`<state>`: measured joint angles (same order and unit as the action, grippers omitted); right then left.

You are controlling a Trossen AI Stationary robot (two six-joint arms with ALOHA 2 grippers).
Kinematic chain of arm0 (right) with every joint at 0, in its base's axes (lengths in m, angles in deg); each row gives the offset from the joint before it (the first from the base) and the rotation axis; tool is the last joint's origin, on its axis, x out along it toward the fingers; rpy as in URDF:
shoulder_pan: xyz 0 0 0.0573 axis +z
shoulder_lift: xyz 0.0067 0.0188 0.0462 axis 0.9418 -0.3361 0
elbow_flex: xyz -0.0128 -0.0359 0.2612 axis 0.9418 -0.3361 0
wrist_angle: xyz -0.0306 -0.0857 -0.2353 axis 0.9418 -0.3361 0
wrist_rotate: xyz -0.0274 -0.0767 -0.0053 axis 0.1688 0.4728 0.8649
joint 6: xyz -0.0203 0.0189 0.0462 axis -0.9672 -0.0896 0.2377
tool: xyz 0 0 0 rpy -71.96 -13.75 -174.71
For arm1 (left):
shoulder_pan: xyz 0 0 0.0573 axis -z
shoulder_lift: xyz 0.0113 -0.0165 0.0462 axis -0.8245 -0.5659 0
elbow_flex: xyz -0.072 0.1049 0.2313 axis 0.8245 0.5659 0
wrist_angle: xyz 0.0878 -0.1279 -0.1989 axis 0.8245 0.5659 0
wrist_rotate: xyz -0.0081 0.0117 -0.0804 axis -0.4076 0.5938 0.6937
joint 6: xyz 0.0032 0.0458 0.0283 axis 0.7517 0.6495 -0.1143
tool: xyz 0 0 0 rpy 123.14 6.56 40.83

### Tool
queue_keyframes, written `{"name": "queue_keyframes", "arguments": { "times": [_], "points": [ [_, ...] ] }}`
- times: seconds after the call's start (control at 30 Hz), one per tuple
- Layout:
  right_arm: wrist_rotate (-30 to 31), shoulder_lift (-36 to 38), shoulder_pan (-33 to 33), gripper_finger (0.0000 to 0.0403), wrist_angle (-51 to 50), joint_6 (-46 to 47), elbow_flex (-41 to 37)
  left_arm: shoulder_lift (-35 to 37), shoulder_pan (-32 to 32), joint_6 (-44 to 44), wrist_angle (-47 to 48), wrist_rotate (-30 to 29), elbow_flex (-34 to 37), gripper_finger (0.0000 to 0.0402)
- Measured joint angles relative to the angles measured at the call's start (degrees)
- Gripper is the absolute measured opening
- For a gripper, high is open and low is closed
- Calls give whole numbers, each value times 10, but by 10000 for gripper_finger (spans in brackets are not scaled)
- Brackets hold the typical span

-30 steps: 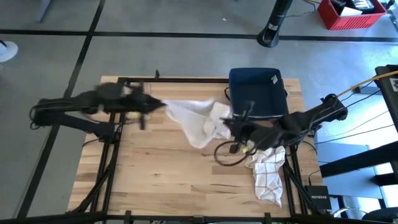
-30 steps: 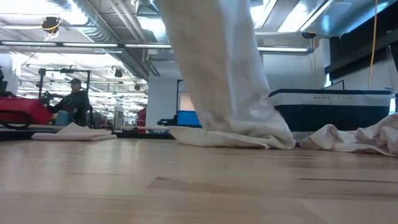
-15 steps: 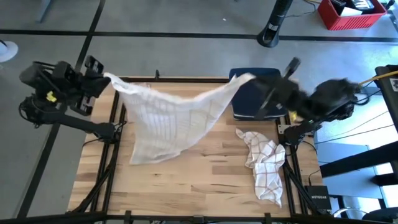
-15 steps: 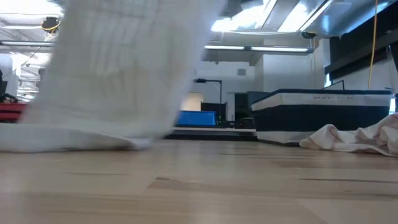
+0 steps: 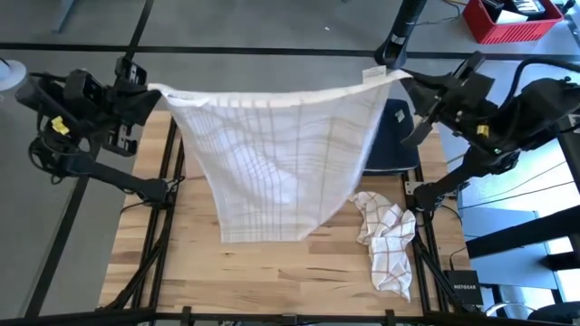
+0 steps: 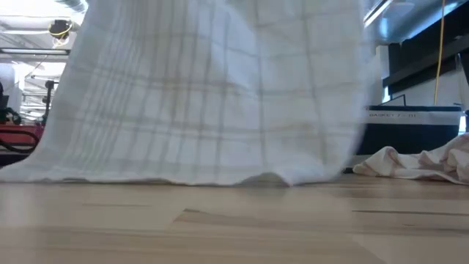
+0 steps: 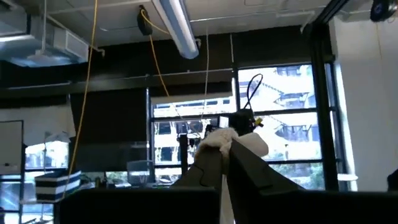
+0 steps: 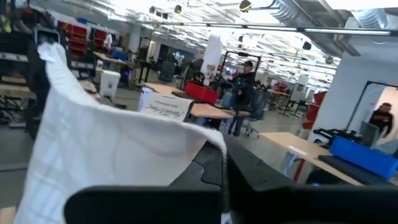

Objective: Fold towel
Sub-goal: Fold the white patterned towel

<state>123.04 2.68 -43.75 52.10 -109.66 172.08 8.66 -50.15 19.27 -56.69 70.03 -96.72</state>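
Both arms are raised high and spread wide above the far edge of the counter [image 5: 181, 263], stretching a white checked towel [image 5: 281, 163] between them. In the high view the left gripper [image 5: 149, 91] sits at the upper left of the frame, its arm folded back over the counter's left rim, fingers clenched on the towel's left top corner. The right gripper [image 5: 408, 80] sits at the upper right, its arm angled up from the right rim, fingers clenched on the opposite corner, where a small label pokes out. The towel's top edge runs nearly straight across the upper part of the frame between the two grippers, and the cloth hangs down from it in a broad sheet that narrows toward its lower edge near the middle of the counter.

In the low view the towel fills the left and centre of the frame, its hem at the counter surface. A second checked cloth [image 5: 385, 237] lies crumpled at the right of the counter, apart from the hanging towel. A dark blue bin [image 5: 394, 145] stands at the counter's upper right, partly hidden by the towel.
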Motion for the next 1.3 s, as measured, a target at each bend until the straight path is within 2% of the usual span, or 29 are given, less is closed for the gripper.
{"name": "queue_keyframes", "arguments": {
  "times": [0.1,0.2,0.27,0.6,0.77,0.83,0.93,1.03,1.2,1.3],
  "points": [
    [7,-1,-5,5,-13,-25,0,-7,-2,45,0,-48,-5,1],
    [0,-3,-51,5,-16,-59,0,-9,-11,116,-3,-120,-5,1],
    [-29,-5,-94,5,-15,-72,0,-11,-22,159,-15,-147,-5,1],
    [-303,-41,-382,5,49,-81,-1,-31,-101,357,-109,-155,-5,1],
    [-439,-83,-485,5,137,-157,-1,-48,-154,461,-129,-152,-5,1],
    [-493,-100,-510,5,180,-182,-1,-52,-173,494,-136,-133,-5,1],
    [-557,-116,-522,5,237,-216,-1,-53,-188,515,-150,-79,-5,1],
    [-590,-113,-495,5,267,-249,-1,-46,-177,498,-142,-41,-13,1],
    [-592,-74,-395,5,204,-270,6,-24,-127,390,-25,4,-39,1],
    [-545,-51,-320,5,120,-254,7,-13,-90,301,34,39,-46,1]
  ]
}}
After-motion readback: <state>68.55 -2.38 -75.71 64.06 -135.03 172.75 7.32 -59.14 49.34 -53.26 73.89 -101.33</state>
